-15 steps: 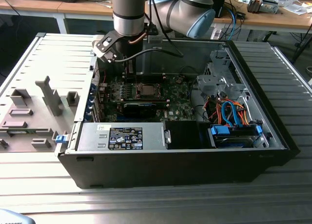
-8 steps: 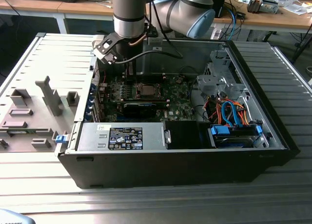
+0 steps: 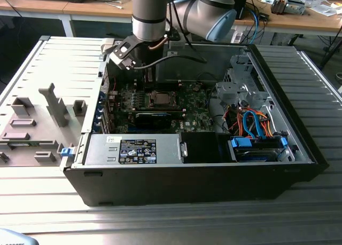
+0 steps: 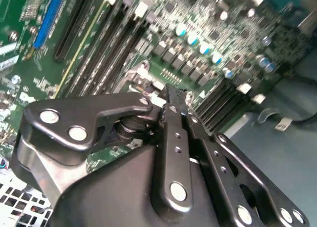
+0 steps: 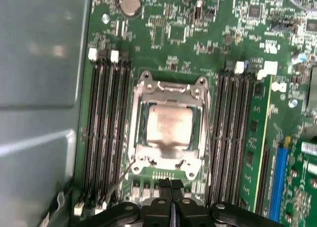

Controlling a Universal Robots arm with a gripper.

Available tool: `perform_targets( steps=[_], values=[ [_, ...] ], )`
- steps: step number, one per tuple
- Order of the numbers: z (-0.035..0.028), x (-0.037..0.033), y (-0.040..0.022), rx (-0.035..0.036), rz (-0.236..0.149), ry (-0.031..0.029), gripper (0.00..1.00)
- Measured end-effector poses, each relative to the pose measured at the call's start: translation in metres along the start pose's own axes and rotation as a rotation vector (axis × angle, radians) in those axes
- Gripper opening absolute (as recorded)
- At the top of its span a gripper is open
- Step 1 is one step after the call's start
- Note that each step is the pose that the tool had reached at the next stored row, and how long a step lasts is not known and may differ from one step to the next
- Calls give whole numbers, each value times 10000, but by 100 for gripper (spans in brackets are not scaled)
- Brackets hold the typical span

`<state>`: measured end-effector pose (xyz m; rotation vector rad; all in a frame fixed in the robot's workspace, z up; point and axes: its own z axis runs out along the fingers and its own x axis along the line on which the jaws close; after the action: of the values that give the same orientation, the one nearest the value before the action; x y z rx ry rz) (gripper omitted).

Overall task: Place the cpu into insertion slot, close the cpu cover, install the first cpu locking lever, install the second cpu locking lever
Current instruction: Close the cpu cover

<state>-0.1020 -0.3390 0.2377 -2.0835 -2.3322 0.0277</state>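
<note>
Filling the silver-rimmed insertion slot [image 5: 134,138] lies the square cpu [image 5: 170,127].

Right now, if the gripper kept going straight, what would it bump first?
Probably the green motherboard, right beside the cpu cover that frames the cpu. In the first wrist view the shut gripper points down at that edge, though how high it hangs is unclear.

Silver-grey cpu [image 5: 170,126], silver cpu cover [image 5: 171,88], green motherboard [image 5: 168,34], black memory slots [image 5: 106,138], one blue slot [image 5: 277,180], black tool [image 5: 171,183].
</note>
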Motion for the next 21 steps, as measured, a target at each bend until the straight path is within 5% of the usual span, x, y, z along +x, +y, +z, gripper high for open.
perform_targets(
  steps=[2, 5, 15, 21],
  values=[
    [33, -14, 122, 123, -1, 19, 11],
    [91, -21, 190, 236, -1, 29, 11],
    [289, -27, 246, 411, 9, 50, 11],
    [318, -29, 261, 432, 9, 50, 11]
  ],
)
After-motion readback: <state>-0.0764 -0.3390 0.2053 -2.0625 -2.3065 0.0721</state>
